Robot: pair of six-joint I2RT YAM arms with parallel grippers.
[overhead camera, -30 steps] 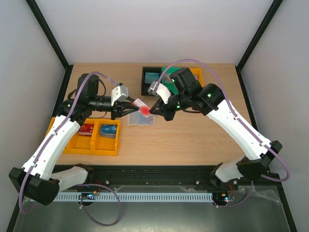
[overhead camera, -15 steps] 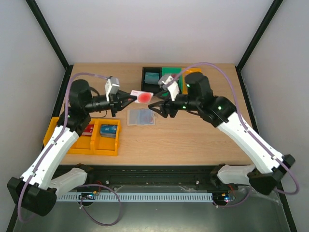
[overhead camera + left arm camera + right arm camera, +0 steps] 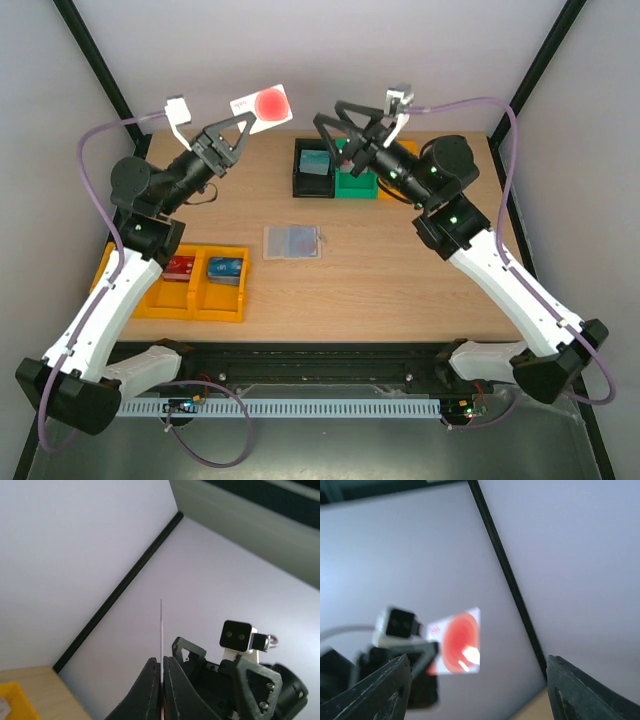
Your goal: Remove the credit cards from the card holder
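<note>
The red credit card (image 3: 262, 106) is up in the air, high above the far left part of the tabletop (image 3: 400, 270), in front of the pale back wall. It shows a red round patch on a white ground; its lettering is too small to read. The left pincer (image 3: 240, 122) pinches it by one short edge, fingers pressed together on the plastic. In the left wrist view the card (image 3: 161, 630) appears edge-on as a thin line rising from between the two dark fingers.

The right pincer (image 3: 330, 112) hangs in the air just to the right of the card, apart from it, its fingers spread wide and holding nothing. Its wrist camera sees the card (image 3: 460, 647) face-on, blurred.

The card holder (image 3: 292, 242) lies flat and opened on the tabletop, well below both pincers, its blue-grey inside up. Whether a card sits in it cannot be told.

Behind it stand a black bin (image 3: 314, 185) with a teal card (image 3: 315, 160) and a green bin (image 3: 356, 184). Yellow bins (image 3: 190, 300) sit at the left edge, one holding a blue card (image 3: 225, 270).
</note>
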